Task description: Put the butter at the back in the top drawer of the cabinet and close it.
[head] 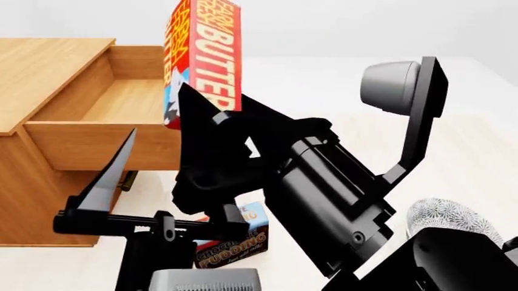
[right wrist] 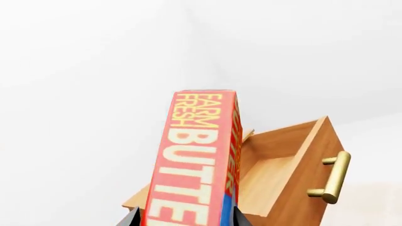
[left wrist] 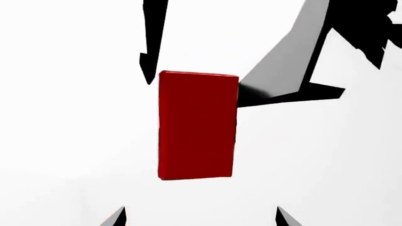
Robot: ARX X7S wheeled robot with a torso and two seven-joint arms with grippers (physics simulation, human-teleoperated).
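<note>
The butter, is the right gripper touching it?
Touching. In the right wrist view the butter sits between the right gripper's fingertips, one against each side; the head view shows it held aloft above the open top drawer.

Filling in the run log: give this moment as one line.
right gripper: shut on butter, raised | top drawer: open | left gripper: open | pudding box: floor
</note>
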